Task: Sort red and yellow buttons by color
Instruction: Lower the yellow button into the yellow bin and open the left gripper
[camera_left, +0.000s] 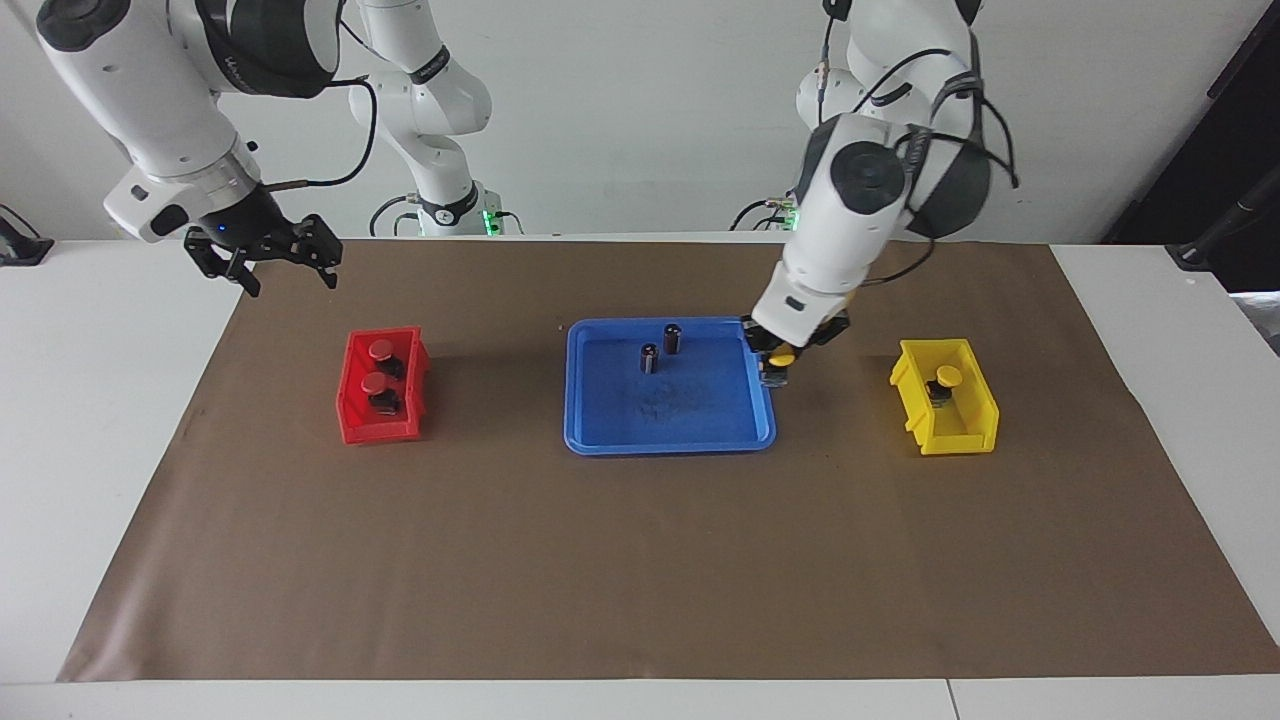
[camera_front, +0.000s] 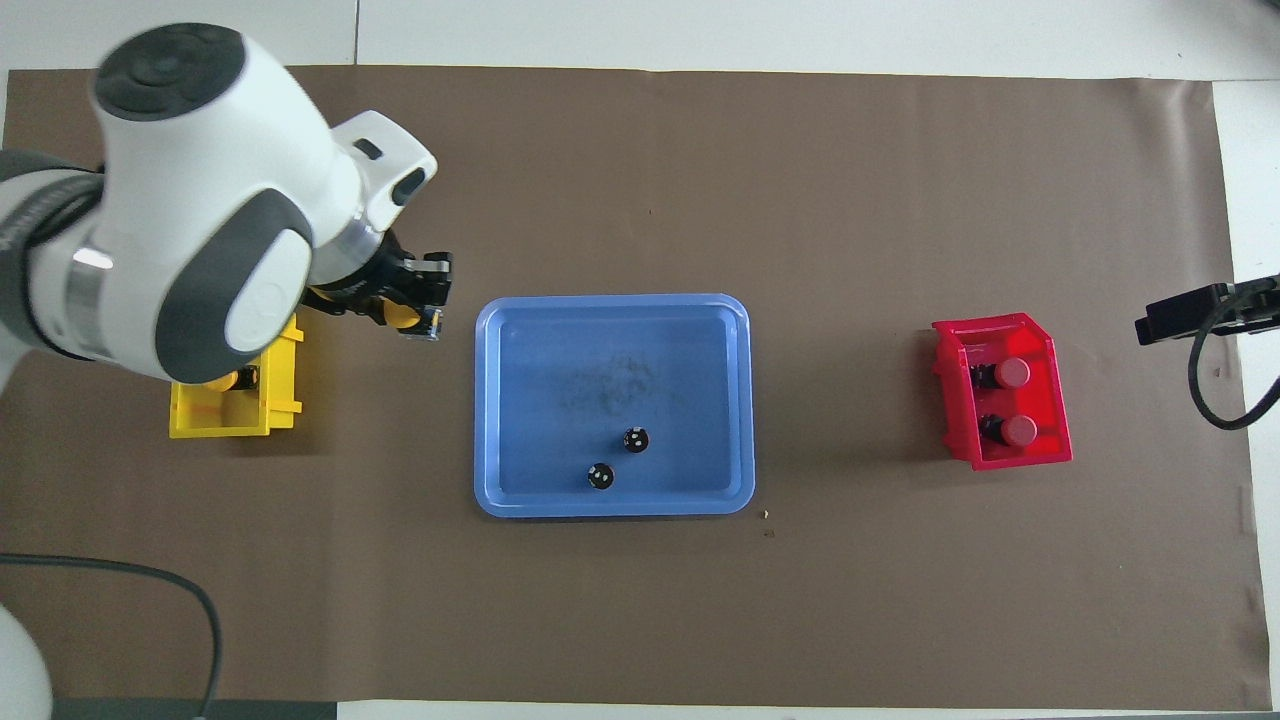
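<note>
Yellow button — clamped between left gripper's jaws — airborne.

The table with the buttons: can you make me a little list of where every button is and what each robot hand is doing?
red bin: holds two red buttons, at the right arm's end
yellow bin: holds one yellow button, at the left arm's end
left gripper: shut on the other yellow button, raised just outside the blue tray's rim
blue tray: mid-table, holds two dark cylinders
right gripper: open, empty, up in the air beside the red bin
still unsorted: the held yellow button
</note>
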